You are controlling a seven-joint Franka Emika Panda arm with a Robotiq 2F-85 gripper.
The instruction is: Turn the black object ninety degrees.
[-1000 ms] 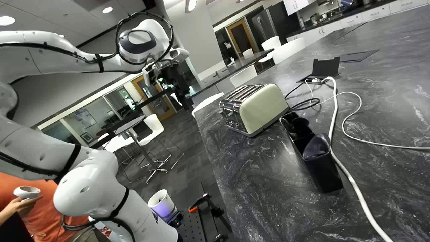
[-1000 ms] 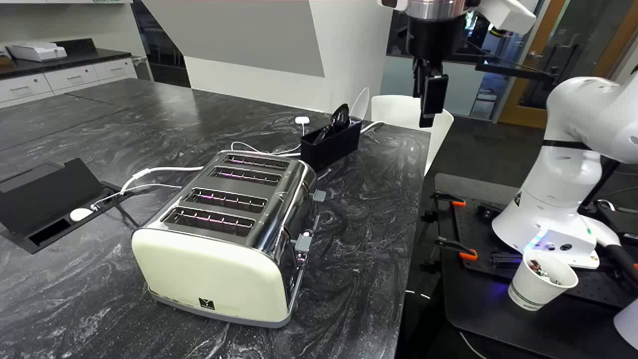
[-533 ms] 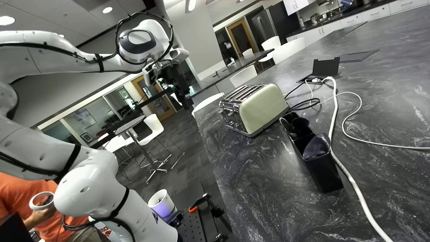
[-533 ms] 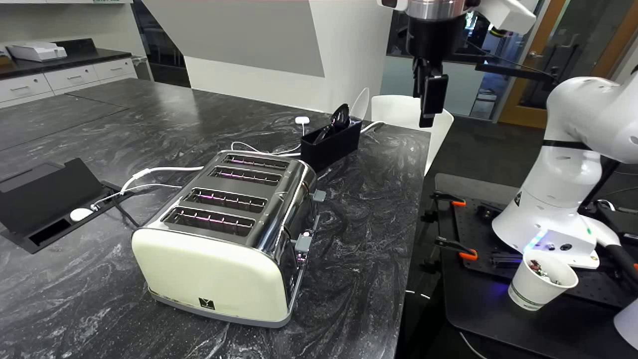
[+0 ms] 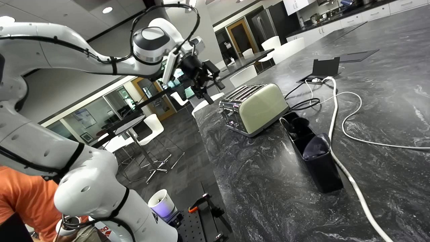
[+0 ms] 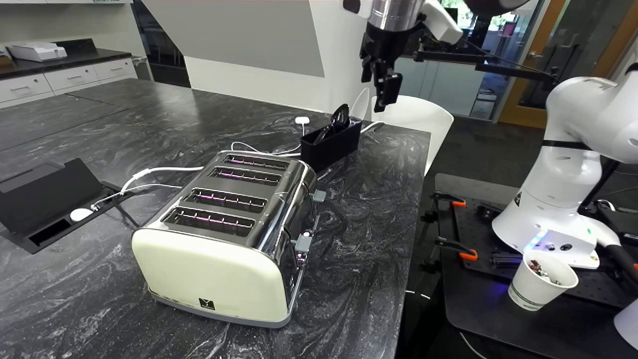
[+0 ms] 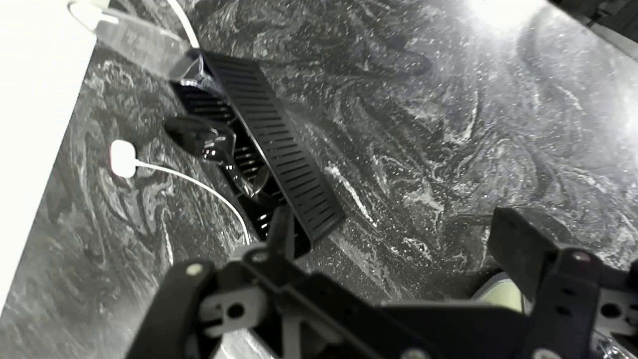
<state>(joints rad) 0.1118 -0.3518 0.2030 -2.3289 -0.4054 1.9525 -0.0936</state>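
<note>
Dark marbling swirls across the long grey-black desk (image 6: pixel 359 259), with a white shell chair (image 6: pixel 423 117) standing beyond its edge. On the desk, the matte black oblong case (image 7: pixel 281 144) stands upright, its open top holding a glossy black utensil (image 7: pixel 192 133) and a clear plastic utensil (image 7: pixel 139 46) that leans out over one end. Near the case I see a cream-and-chrome four-slot toaster (image 6: pixel 219 264), and a thick white cable (image 5: pixel 353 185) passes just beside the case's long side. The white jointed robot arm (image 5: pixel 37 143) bends forward, its black fingers (image 7: pixel 521 247) angled downward and spread wide, with desk showing between them in the wrist view. In both exterior views they hang in the air, higher than the case and well apart from it. Someone in an orange shirt (image 5: pixel 27 196) is partly hidden behind the arm. Beside the robot's white base (image 6: pixel 543 219), a white paper cup (image 6: pixel 541 281) stands on a black platform (image 6: pixel 488 319).
</note>
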